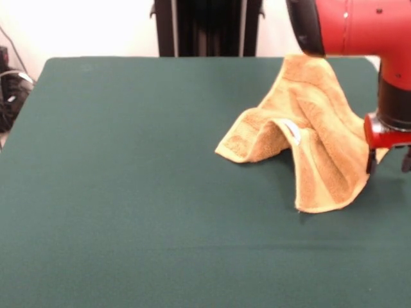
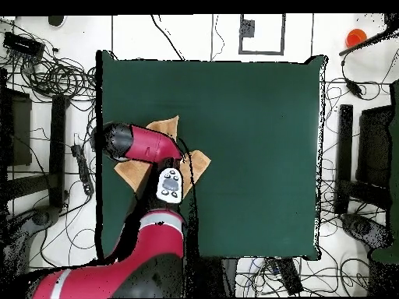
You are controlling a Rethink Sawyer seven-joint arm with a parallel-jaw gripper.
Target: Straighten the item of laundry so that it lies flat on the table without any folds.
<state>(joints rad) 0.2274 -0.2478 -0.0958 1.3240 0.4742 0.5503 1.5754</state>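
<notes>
1 small golden-orange terry towel [image 1: 308, 138] with paler woven border bands lies bunched on the large dark green felt-like table [image 1: 128, 192], raised into folds and not flat. 1 small white label [image 1: 292, 131] shows on a fold near the towel's middle. 1 red and black robot arm [image 1: 366, 25] reaches over the towel, covering its right corner in the front view. 1 gripper [image 1: 388, 160] hangs just beside the towel's edge, low near the cloth; i cannot tell whether it is spread or pressed together. in the overhead view the towel [image 2: 195, 165] shows in patches around the arm [image 2: 144, 144], close to 1 table [image 2: 249, 117] edge.
</notes>
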